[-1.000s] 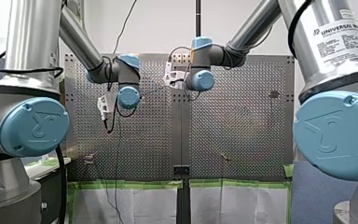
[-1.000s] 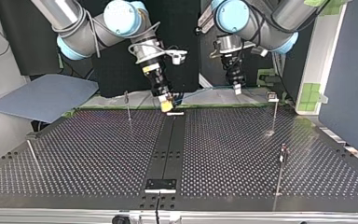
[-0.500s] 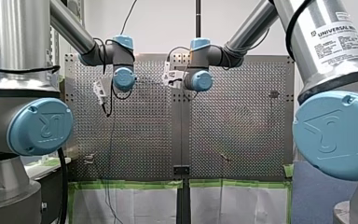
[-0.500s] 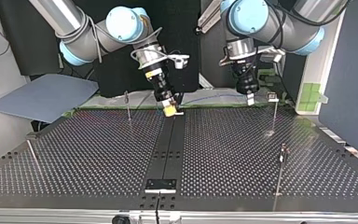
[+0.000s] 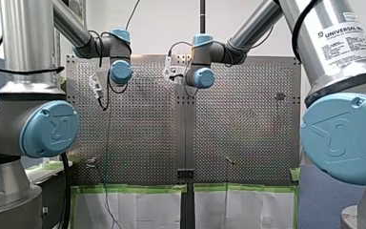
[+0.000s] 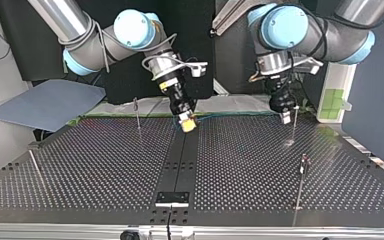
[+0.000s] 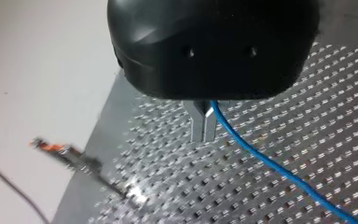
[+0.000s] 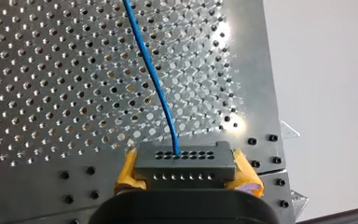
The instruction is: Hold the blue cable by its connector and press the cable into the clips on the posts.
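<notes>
My left arm (image 6: 285, 27) moved nearer the post (image 6: 293, 127)

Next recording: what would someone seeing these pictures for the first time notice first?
The blue cable stands out, stretched between the two grippers along the far edge of the perforated table in the top view. My right gripper, with yellow pads, is shut on the grey connector that the cable runs out of. My left gripper pinches the cable in its metal fingers, close beside a thin post.
</notes>
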Controlling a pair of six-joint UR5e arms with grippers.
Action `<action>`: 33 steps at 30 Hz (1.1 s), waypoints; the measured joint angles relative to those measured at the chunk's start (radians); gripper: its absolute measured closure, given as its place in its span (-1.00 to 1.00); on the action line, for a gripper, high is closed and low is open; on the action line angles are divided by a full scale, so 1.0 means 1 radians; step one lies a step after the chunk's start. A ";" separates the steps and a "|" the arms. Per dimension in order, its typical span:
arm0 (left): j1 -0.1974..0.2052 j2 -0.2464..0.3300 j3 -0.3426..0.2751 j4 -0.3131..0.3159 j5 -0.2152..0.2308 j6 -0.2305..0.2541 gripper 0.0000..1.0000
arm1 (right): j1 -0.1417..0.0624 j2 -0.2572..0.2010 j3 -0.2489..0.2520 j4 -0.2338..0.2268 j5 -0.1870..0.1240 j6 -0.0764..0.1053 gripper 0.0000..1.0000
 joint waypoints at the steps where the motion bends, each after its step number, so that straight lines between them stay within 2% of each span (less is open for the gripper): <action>1: 0.009 0.007 0.001 -0.002 0.008 -0.002 1.00 | 0.001 0.001 -0.003 0.000 -0.003 0.003 1.00; 6: 0.055 0.039 0.004 -0.005 0.054 -0.013 1.00 | 0.006 0.013 -0.022 0.001 -0.010 0.011 1.00; 16: 0.132 0.045 0.033 -0.010 0.134 -0.030 1.00 | 0.019 0.031 -0.076 0.006 -0.015 0.016 1.00; 20: 0.145 0.045 0.065 -0.027 0.153 -0.041 1.00 | 0.022 0.032 -0.100 0.010 -0.020 0.023 1.00; 27: 0.158 0.045 0.128 -0.061 0.159 -0.044 1.00 | 0.023 0.034 -0.123 0.012 -0.022 0.032 1.00; 33: 0.172 0.037 0.152 -0.069 0.172 -0.047 1.00 | 0.022 0.043 -0.137 0.013 -0.027 0.037 1.00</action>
